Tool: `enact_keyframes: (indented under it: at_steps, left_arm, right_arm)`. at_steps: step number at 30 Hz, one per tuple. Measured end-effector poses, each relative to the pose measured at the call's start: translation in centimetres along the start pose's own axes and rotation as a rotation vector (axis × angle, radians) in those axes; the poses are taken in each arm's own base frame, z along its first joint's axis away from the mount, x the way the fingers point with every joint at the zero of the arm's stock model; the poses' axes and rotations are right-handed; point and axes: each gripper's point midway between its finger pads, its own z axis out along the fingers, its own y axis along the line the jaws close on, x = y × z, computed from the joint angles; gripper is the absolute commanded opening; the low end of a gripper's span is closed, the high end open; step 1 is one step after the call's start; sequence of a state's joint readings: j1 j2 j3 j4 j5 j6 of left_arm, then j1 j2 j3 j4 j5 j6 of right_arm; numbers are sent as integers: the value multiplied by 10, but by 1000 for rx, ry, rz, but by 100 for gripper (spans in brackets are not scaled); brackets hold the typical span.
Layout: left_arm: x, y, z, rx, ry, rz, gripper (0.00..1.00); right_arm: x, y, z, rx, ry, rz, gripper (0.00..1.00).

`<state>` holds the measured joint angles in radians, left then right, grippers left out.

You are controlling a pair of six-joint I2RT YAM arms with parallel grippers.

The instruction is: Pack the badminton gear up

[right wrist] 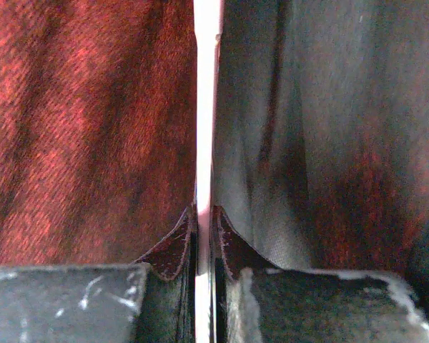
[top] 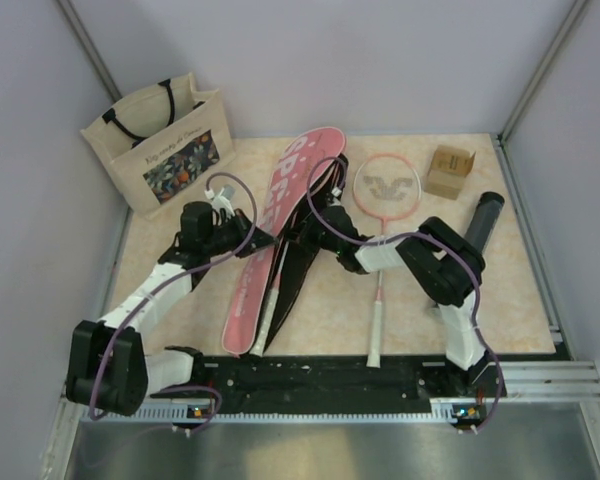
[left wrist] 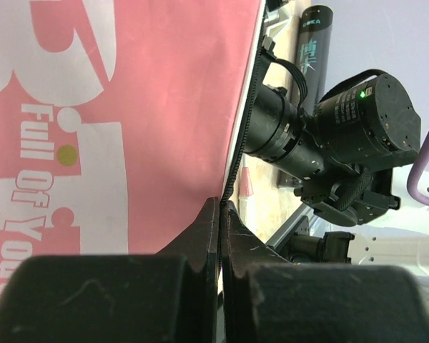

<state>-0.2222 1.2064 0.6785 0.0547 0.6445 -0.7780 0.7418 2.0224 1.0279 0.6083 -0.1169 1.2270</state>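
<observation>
From above, a long pink cover (top: 290, 190) of cloth with big white lettering lies slantwise across the middle of the beige tabletop (top: 410, 320), its rounded head toward the far edge. Its right side gapes, showing black lining. A racket with a white handle shows inside. The left gripper (top: 258, 240) sits at the pink flap's right edge and the right gripper (top: 315, 232) at the opened black side. Just right of the cover lies a pink-framed racket (top: 387, 186), head toward the far edge, white handle toward the near edge. A dark cylindrical tube (top: 483, 222) lies by the right edge, its contents unseen. A small brown cardboard box (top: 449, 171) stands at the far right corner. A beige cloth tote bag (top: 165, 150) with a floral print and black handles stands at the far left corner; its inside is hidden.

In the left wrist view, the left gripper (left wrist: 220, 214) has its jaws pressed together, pinching the cover (left wrist: 129, 107) at its black zip edge. The tube (left wrist: 313, 43) shows beyond.

In the right wrist view, the right gripper (right wrist: 204, 221) is closed to a sliver on the thin pale shaft of the racket in the cover, with dark red cloth to its left and grey-black cloth to its right, seemingly the cover's opened side.
</observation>
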Motion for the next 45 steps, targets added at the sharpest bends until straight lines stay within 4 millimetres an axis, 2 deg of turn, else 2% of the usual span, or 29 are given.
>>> enact_keyframes:
  at_steps: [6, 11, 16, 19, 25, 31, 35, 38, 45]
  left_arm:
    - [2, 6, -5, -40, -25, -26, 0]
    - [-4, 5, -9, -54, -76, -52, 0]
    - [-8, 15, -8, -80, -142, -124, 0]
    - [-8, 19, -6, -75, -172, -168, 0]
    - [-12, 23, -6, -80, -208, -205, 0]
    - [-18, 23, -3, -75, -234, -211, 0]
    - [-19, 31, 2, -91, -239, -220, 0]
    - [-19, 34, 5, -97, -237, -218, 0]
    - [-19, 46, 9, -134, -230, -171, 0]
  right_arm:
    - [-13, -11, 11, 42, -55, -9, 0]
    - [-18, -11, 18, 47, -72, -12, 0]
    - [-18, -9, 35, 40, -76, -21, 0]
    - [-17, -7, 39, 43, -83, -24, 10]
    - [-21, 1, 45, 69, -106, -48, 40]
    - [-23, -4, 46, 124, -107, -111, 47]
    - [-14, -16, 32, 185, -53, -142, 51]
    - [-8, -12, 13, 207, 0, -187, 51]
    - [-4, 3, -57, 197, 109, -292, 51]
